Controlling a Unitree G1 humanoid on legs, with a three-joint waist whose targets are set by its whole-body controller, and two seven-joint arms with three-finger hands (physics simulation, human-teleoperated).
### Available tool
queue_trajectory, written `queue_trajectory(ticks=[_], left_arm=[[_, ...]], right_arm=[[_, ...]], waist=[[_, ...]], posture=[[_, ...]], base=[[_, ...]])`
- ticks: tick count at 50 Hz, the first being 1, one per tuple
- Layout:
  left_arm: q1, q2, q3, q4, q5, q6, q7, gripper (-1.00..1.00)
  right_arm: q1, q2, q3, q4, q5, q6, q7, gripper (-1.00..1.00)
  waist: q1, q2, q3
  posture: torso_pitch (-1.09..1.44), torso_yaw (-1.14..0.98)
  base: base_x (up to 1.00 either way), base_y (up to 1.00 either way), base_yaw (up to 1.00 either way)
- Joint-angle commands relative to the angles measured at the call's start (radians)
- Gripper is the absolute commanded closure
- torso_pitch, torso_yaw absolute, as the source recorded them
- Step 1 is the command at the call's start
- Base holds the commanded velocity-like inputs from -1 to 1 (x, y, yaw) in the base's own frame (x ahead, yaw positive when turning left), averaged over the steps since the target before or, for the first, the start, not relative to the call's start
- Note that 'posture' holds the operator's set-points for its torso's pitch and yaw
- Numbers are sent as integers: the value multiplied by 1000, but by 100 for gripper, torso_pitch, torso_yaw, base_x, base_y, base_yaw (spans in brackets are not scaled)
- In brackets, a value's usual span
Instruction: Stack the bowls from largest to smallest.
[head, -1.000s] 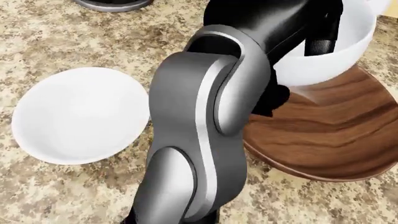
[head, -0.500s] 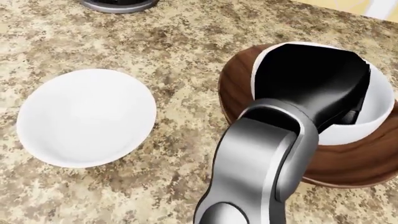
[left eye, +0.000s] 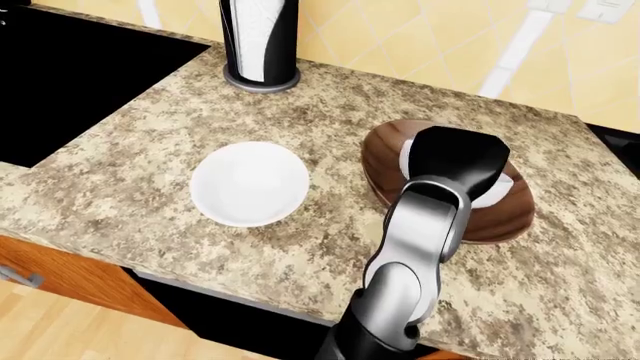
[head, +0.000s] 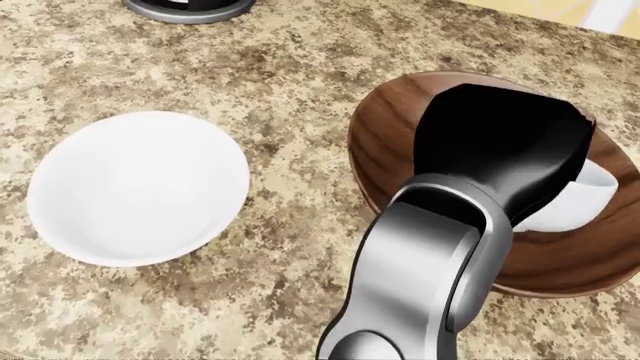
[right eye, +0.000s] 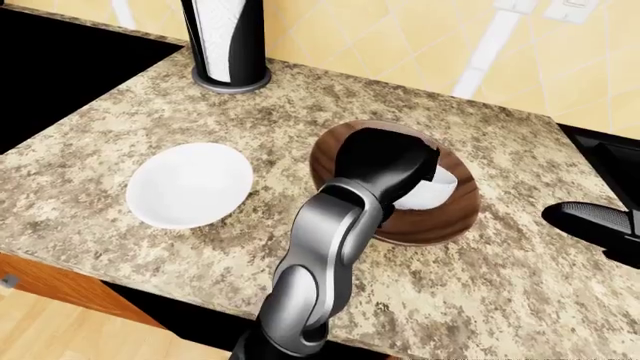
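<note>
Granite countertop (left eye: 330, 247), three bowls counted: one wooden bowl (head: 385, 142) toward the right edge, one small white bowl (head: 590, 195) set inside it, one white bowl (head: 135, 187) left apart near the middle, not yet stacked. One paper towel holder (left eye: 260, 41) is noted at the far edge. Left hand (head: 500, 142) is lowered over the nested bowl, its fingers hidden, grip undeterminable; right hand (right eye: 590, 221) is barely seen beyond the right edge, its state likewise untellable.

Glossy wooden bowl (head: 400, 142), matt white bowl (head: 138, 187), speckled granite counter (head: 290, 67).

Left arm (head: 440, 255) outstretched, hand hidden
</note>
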Motion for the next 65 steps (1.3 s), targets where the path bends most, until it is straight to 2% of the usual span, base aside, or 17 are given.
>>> queue_trajectory(ticks=[1,4,8,12,17,21,24,27,30,36,41,45,49,53,58,65], left_arm=[[-24,-14,-14,-32,1,-9,26,5],[-29,-15,-15,-44,6,-9,12,1],[-35,-27,-19,-79,25,-12,-26,-29],[-53,-34,-10,-115,40,-16,-68,-50],[-97,-53,10,-175,59,-16,-147,-57],[-134,-34,42,-212,40,-11,-187,-73],[-183,-3,75,-246,8,14,-230,-74],[-244,65,124,-301,-44,53,-296,-72],[-314,155,166,-332,-102,96,-350,-69],[-401,308,217,-373,-202,183,-434,-69],[-437,409,240,-399,-257,231,-490,-69],[-413,467,244,-433,-286,234,-515,-69],[-342,542,265,-479,-331,203,-531,-70],[-285,619,299,-489,-387,166,-513,-70],[-266,710,341,-478,-444,142,-497,-71],[-254,810,386,-481,-507,127,-526,-74]], right_arm=[[-7,-17,-20,-7,-12,-28,7,-100],[-4,-20,-33,-7,1,-26,2,-100],[-2,-26,-38,-7,13,-28,-5,-100],[-4,-46,-51,-4,45,-28,-27,-100],[-9,-61,-48,-3,64,-32,-49,-100],[-14,-74,-43,-1,77,-33,-66,-100],[-17,-87,-48,0,96,-32,-82,-100],[-14,-101,-63,0,121,-30,-94,-100],[-20,-100,-44,-5,115,-31,-106,-100],[-60,-149,0,-1,146,-32,-171,-100],[-70,-167,4,3,163,-30,-190,-100],[-70,-167,3,3,164,-31,-190,-100],[-61,-150,-3,1,150,-31,-173,-100],[-58,-149,-7,1,150,-31,-170,-100],[-59,-156,-11,1,158,-31,-179,-100],[-63,-153,2,-2,150,-31,-181,-100]], waist=[[0,-10,-17],[0,-10,-18],[1,-11,-17],[1,-11,-16],[2,-12,-13],[2,-12,-12],[2,-11,-12],[3,-8,-10],[2,-2,-6],[3,8,-3],[4,14,0],[4,18,2],[4,22,2],[2,29,0],[1,36,-1],[-1,44,0]], posture=[[0,0],[0,0],[0,0],[0,0],[0,0],[0,0],[0,0],[0,0],[0,0],[0,0],[0,0],[0,0],[0,0],[0,0],[0,0],[0,0]], base=[[0,0,0],[0,0,0],[0,0,0],[0,0,0],[0,0,0],[0,0,0],[0,0,0],[0,0,0],[0,0,0],[0,0,0],[0,0,0],[0,0,0],[0,0,0],[0,0,0],[0,0,0],[0,0,0]])
